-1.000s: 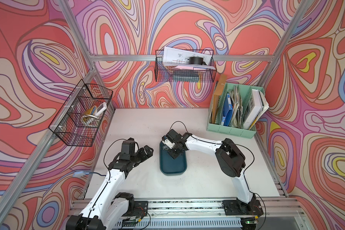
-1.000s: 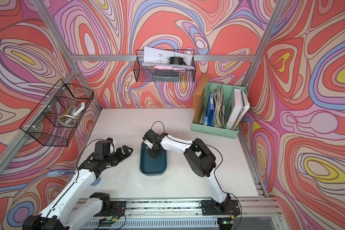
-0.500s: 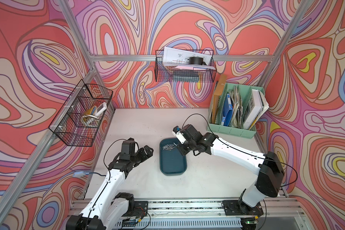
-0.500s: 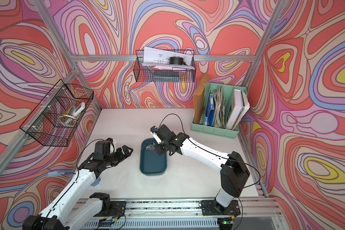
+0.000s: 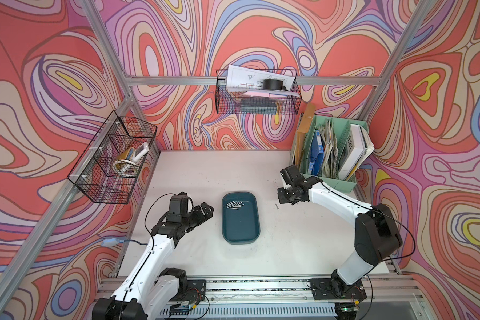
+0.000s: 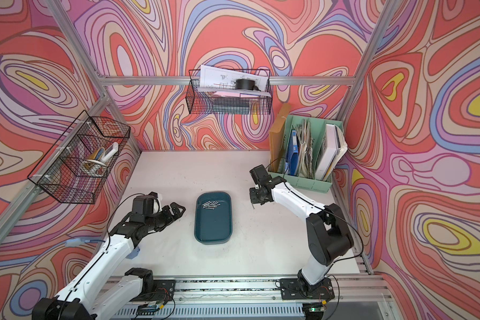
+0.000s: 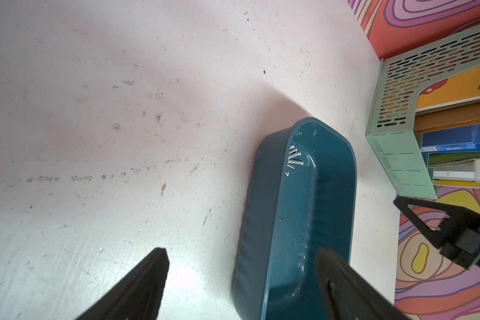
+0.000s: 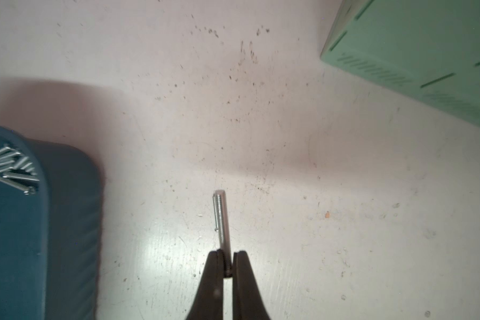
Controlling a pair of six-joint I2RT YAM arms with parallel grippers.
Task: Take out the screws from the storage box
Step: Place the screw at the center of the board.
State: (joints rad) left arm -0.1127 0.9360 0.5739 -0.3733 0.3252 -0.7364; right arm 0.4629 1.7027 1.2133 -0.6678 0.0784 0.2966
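The storage box (image 5: 240,238) (image 6: 212,232), a shallow dark teal tray, lies mid-table, and several screws (image 5: 234,205) (image 6: 211,205) sit in a pile at its far end. My right gripper (image 5: 280,201) (image 6: 254,202) hovers over the bare table to the right of the tray. It is shut on one silver screw (image 8: 222,219), which sticks out past the tips of that gripper (image 8: 227,257). My left gripper (image 5: 207,212) (image 6: 179,210) stands open just left of the tray. In the left wrist view this gripper (image 7: 243,266) holds nothing, and the tray wall (image 7: 261,221) runs between its fingers.
A mint-green file organiser (image 5: 330,155) (image 8: 413,41) full of folders stands at the back right, close behind the right gripper. Black wire baskets hang on the left wall (image 5: 114,160) and the back wall (image 5: 257,94). The white tabletop (image 5: 205,171) is scuffed.
The right arm has swung from over the tray's far end out to the right, carrying a screw over the bare table. The left arm has not moved.
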